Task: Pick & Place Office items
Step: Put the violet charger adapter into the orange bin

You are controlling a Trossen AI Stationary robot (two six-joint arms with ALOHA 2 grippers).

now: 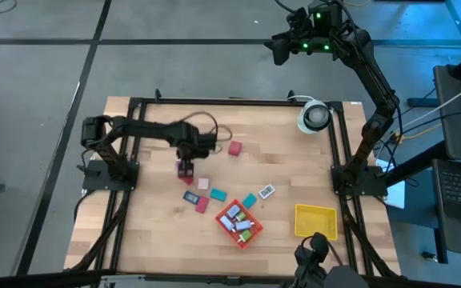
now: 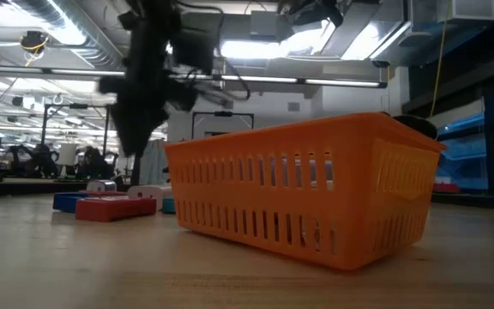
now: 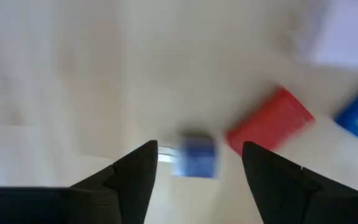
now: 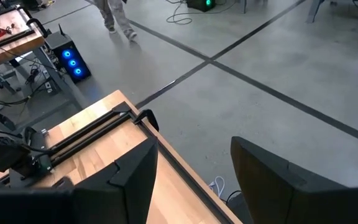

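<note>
Several small office items lie loose on the wooden table: a pink-red block [image 1: 234, 148], a pink one [image 1: 203, 183], a teal one [image 1: 218, 194] and a red one [image 1: 202, 205]. My left gripper [image 1: 186, 170] points straight down over the left end of this group. Its fingers stand open well above a small blue block [image 3: 196, 155] on the table and do not touch it. A red block [image 3: 269, 121] lies just beside that one. My right gripper [image 1: 278, 50] hangs open, high beyond the table's far edge, with the table's edge and floor in view between its fingers [image 4: 135, 168].
An orange-red basket tray [image 1: 224, 226] with several items in it stands near the front middle, large in the low view [image 2: 307, 189]. A yellow tray [image 1: 316, 220] sits at the front right. A white roll [image 1: 314, 116] is at the far right corner. Black frame rails border the table.
</note>
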